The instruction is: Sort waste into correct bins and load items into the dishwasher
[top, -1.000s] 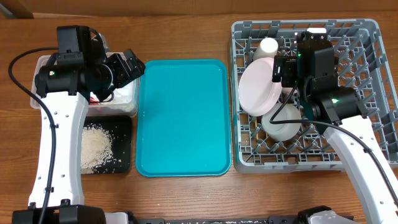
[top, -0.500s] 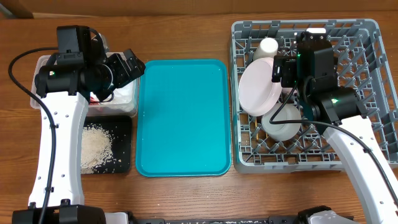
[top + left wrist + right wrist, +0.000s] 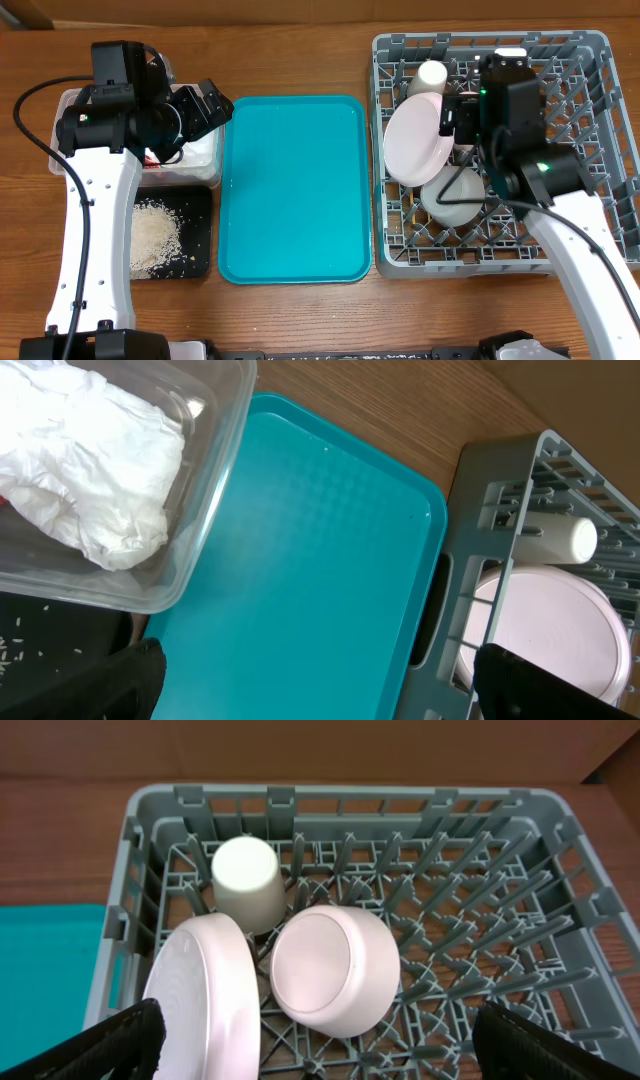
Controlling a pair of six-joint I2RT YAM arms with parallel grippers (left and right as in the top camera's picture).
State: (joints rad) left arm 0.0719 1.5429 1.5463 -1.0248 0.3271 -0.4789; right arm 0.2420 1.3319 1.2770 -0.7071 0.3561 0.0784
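Observation:
The grey dishwasher rack (image 3: 580,150) (image 3: 560,910) holds a pale pink plate (image 3: 412,140) (image 3: 205,1005) on edge, a small white cup (image 3: 432,74) (image 3: 247,878) and a pale bowl (image 3: 452,197) (image 3: 330,970) tipped on its side. My right gripper (image 3: 458,112) (image 3: 335,1055) hovers open above them, holding nothing. In the clear tub (image 3: 200,165) (image 3: 215,480) lie a crumpled napkin (image 3: 90,460) and a red wrapper (image 3: 150,157). Rice (image 3: 155,232) lies in the black tray (image 3: 198,240). My left gripper (image 3: 205,105) (image 3: 325,695) is open and empty at the tub's right edge.
A teal serving tray (image 3: 292,185) (image 3: 300,560) lies bare between the tub and the rack. Wooden tabletop (image 3: 300,50) runs behind and in front of everything. The black tray sits directly in front of the tub.
The right arm has shifted very slightly to the right over the rack. The left arm and all the objects stay as they were.

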